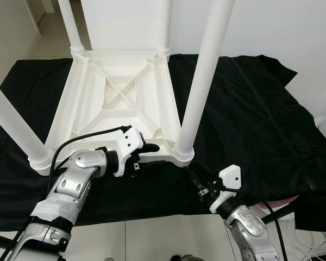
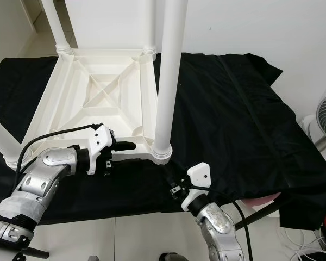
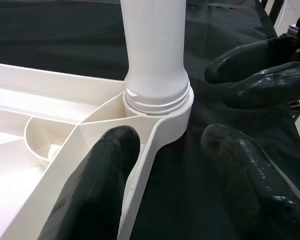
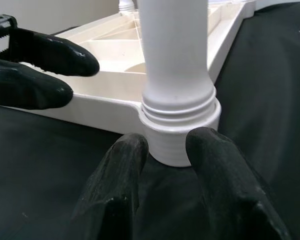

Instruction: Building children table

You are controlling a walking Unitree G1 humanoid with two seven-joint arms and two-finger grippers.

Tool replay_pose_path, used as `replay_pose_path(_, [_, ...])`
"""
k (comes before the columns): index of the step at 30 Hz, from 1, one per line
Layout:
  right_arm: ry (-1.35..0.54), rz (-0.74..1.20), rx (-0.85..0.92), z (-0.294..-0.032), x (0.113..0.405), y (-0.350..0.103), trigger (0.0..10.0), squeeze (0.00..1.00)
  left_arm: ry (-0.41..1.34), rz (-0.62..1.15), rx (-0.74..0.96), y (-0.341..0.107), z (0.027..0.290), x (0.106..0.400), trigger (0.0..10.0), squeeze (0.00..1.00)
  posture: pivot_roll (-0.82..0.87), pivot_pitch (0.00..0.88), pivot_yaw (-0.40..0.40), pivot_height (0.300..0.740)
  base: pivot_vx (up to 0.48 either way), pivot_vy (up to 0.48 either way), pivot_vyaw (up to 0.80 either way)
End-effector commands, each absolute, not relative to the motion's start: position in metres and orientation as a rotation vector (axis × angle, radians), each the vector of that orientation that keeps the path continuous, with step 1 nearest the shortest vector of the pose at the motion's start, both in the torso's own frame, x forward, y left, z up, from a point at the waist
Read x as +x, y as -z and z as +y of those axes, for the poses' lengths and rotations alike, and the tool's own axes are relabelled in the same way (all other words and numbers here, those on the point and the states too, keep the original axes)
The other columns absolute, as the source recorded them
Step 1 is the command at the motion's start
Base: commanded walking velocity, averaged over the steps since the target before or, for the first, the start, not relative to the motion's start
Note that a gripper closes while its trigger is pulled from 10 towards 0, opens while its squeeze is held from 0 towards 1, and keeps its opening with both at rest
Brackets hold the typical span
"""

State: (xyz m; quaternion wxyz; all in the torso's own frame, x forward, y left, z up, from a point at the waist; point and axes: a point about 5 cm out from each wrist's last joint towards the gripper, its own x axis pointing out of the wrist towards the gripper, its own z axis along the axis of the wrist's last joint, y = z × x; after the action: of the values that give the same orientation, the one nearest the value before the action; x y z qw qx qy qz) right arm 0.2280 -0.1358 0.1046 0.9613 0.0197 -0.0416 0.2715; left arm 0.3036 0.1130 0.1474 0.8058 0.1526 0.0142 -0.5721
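Straddling table [image 1: 119,92] rim with my left gripper [image 1: 146,148] – fingers apart, not clamped, right gripper [image 4: 162,150] open just beside near leg [image 1: 201,81], black cloth [image 1: 250,125] underneath.

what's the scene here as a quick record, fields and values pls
table: white plastic tabletop upside down on black cloth, four legs pointing up
near leg: leg seated in right front corner socket
left claw: left claw open, straddling the tabletop's rim by that socket
right claw: right claw open, at the socket's base
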Motion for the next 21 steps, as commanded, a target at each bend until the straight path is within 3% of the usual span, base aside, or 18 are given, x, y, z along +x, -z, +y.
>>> replay_pose_path(1, [-0.544,-0.074,0.053,-0.137,0.226,-0.104,10.0,0.00,1.147,-0.020,0.318,-0.156,0.114,0.306,10.0,0.00,-0.07,0.070,-0.009,0.740,0.000,0.000,0.00])
replay_pose_path(13, [-0.554,-0.071,0.048,-0.135,0.225,-0.105,10.0,0.00,1.002,0.088,0.472,-0.131,0.120,0.325,10.0,0.00,-0.07,0.065,-0.012,0.740,0.000,0.000,0.00])
replay_pose_path(21, [-0.540,-0.062,0.037,-0.138,0.223,-0.104,10.0,0.00,0.901,0.117,0.465,-0.126,0.124,0.337,10.0,0.00,-0.08,0.065,-0.005,0.740,0.000,0.000,0.00])
